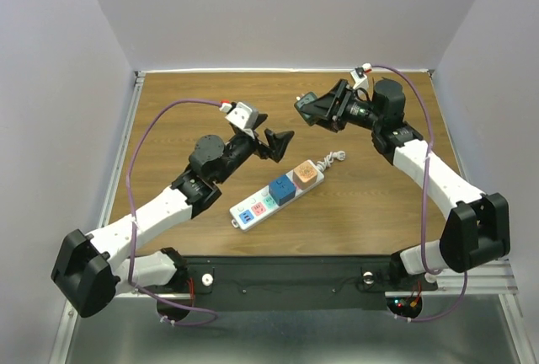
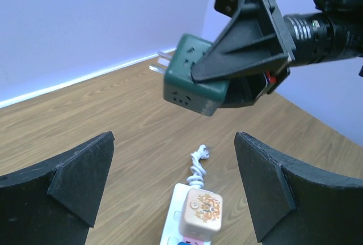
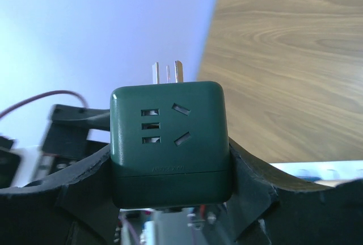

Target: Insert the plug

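No legible text; green cube plug [image 3: 169,143]: faint embossed line on front face, possibly brand, unreadable.

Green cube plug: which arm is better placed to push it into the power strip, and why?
Left. The right gripper grips the green cube plug, prongs bare; the left gripper is open and empty near the power strip.

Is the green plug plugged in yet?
Not yet. The right end effector holds the green plug in the air, prongs bare, away from the power strip.
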